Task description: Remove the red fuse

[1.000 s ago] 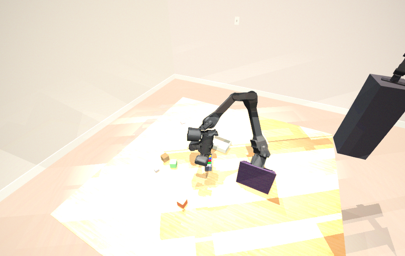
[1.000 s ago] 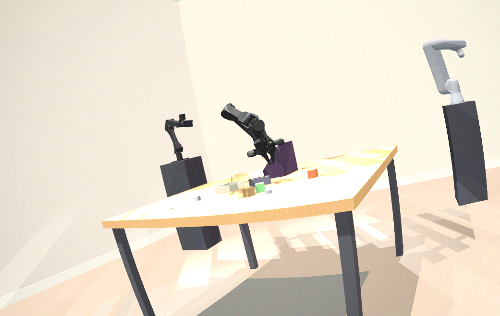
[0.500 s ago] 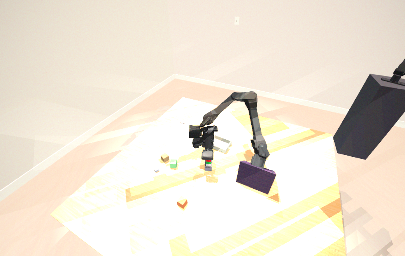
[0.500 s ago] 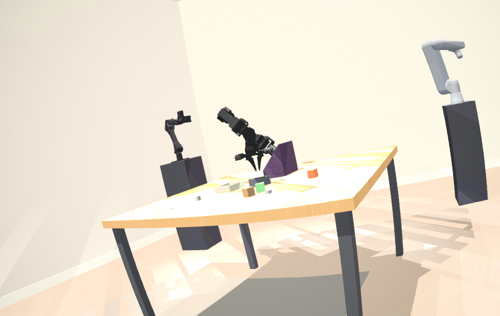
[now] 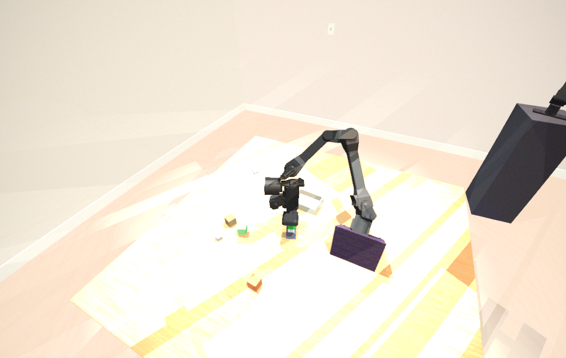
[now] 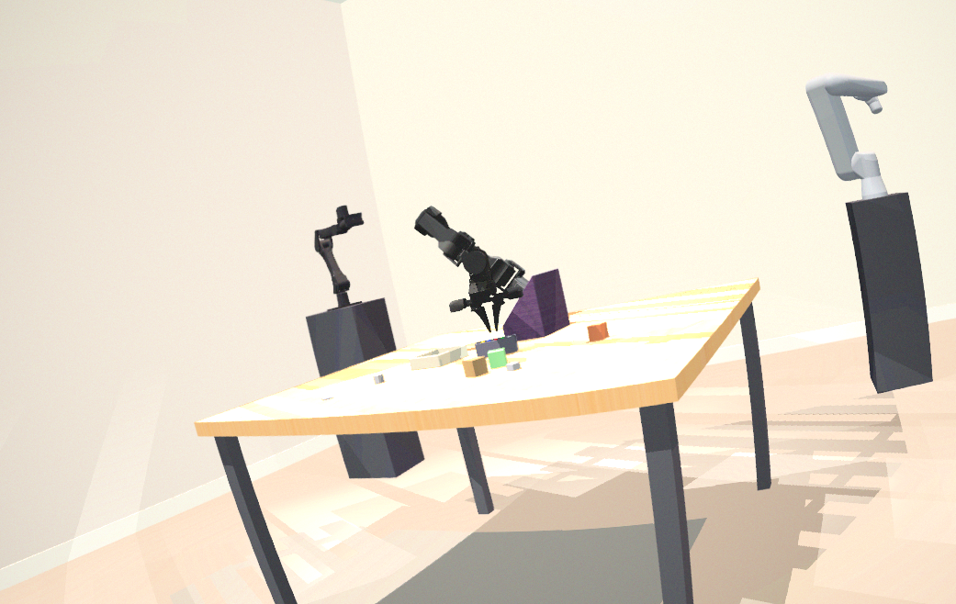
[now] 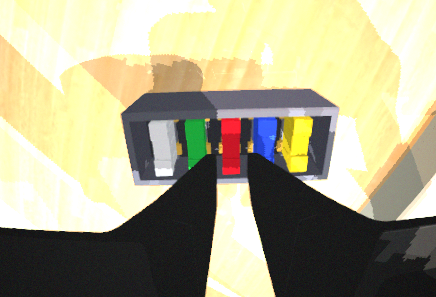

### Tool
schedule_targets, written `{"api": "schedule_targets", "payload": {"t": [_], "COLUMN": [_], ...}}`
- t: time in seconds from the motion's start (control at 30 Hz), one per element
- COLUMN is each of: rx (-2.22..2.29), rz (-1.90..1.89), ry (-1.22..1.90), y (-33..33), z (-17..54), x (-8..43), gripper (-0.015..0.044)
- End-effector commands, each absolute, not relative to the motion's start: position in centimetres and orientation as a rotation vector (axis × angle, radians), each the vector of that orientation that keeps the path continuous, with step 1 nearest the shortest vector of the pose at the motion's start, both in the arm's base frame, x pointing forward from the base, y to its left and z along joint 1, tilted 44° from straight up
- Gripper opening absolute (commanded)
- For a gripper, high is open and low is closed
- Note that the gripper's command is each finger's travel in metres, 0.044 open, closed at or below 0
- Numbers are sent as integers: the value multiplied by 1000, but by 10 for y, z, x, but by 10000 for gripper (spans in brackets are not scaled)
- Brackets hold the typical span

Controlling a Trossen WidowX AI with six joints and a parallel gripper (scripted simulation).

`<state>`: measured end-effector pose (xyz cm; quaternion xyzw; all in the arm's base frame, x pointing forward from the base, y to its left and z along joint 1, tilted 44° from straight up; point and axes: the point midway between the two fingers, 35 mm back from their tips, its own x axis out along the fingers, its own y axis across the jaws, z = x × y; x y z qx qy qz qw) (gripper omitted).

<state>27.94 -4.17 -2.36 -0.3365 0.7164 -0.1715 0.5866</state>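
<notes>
Fuse block (image 7: 229,134): grey, open-topped, set on the counter (image 6: 579,374). Five fuses are seated in one row, seen in the wrist view from left to right as a white fuse (image 7: 161,146), green fuse (image 7: 194,141), red fuse (image 7: 230,145), blue fuse (image 7: 265,138) and yellow fuse (image 7: 297,142). No brand, label or writing can be read on the block or on any fuse.

Red fuse: seated in the middle slot of the block, between the green and the blue, upright.

Gripper (image 7: 231,162): held above the block, pointed down, the jaws narrowed to a slim gap with nothing pinched between them. The red fuse is lined up with that gap; the fingertips are seen over the near wall of the block, and contact cannot be told.

Tray (image 5: 310,201): pale, shallow, set on the counter just behind the gripper in the top view, partly hidden by the arm.

Other items on the counter: tan cube (image 5: 230,220), green cube (image 5: 242,230), orange cube (image 5: 254,282), small grey piece (image 5: 218,238), purple wedge (image 5: 357,247) at the arm's base.
</notes>
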Motion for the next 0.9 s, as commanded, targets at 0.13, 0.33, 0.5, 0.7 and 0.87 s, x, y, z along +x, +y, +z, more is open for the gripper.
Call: {"api": "schedule_targets", "payload": {"t": [0.13, 0.33, 0.5, 0.7, 0.87], "rx": [-794, -794, -795, -795, -795], "rz": [-400, -400, -401, -401, -401], "ry": [1671, 1671, 1671, 1671, 1671], "y": [-48, -52, -54, -54, -54], "z": [-29, -33, -34, -34, -34], "x": [277, 275, 275, 275, 275], "gripper": [63, 63, 63, 63, 63]}}
